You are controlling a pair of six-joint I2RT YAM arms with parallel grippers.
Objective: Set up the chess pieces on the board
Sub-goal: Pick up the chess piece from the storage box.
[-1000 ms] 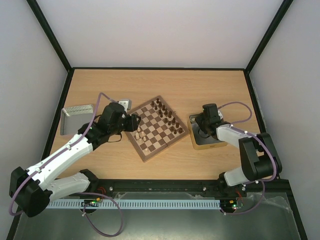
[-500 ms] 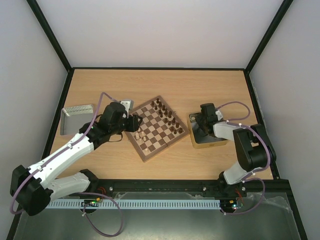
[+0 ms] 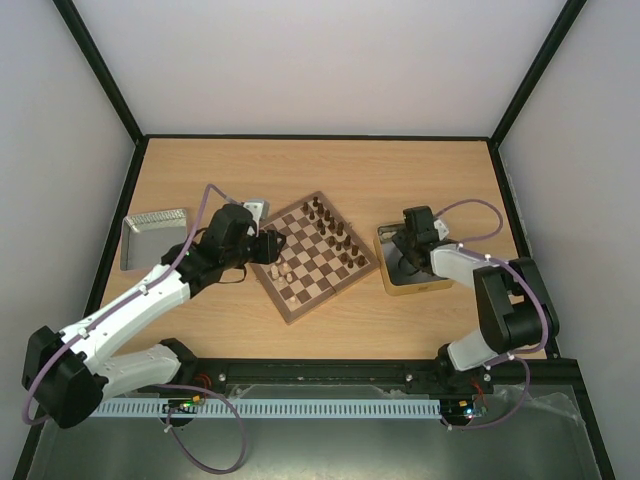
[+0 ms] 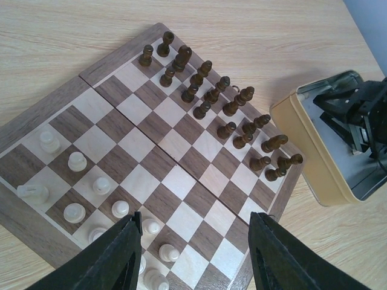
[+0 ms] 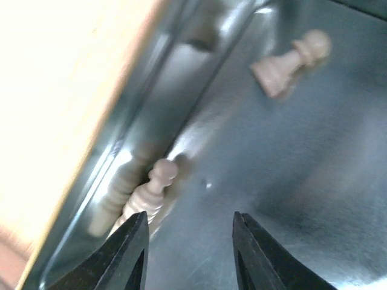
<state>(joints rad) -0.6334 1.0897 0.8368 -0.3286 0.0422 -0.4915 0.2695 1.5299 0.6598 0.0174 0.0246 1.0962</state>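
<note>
From the left wrist, the board (image 4: pixel 181 175) runs off the frame at 6 and 9 o'clock. At 7 o'clock a few light pieces (image 4: pixel 151 227) are half hidden behind a finger (image 4: pixel 115 260) of the left end effector (image 4: pixel 195 241). The tin (image 4: pixel 308 157) is cut by the edge at 3 o'clock.

In the top view that end effector covers the board's edge by its 9 o'clock corner, and every piece is too small to tell by kind. The right end effector (image 3: pixel 404 263) reaches into the tin, its fingertips hidden.

The right wrist view is blurred. One lying piece (image 5: pixel 150 188) has its base behind a finger (image 5: pixel 130 257), and a dim shape (image 5: pixel 202 33) at 12 o'clock is unreadable.
</note>
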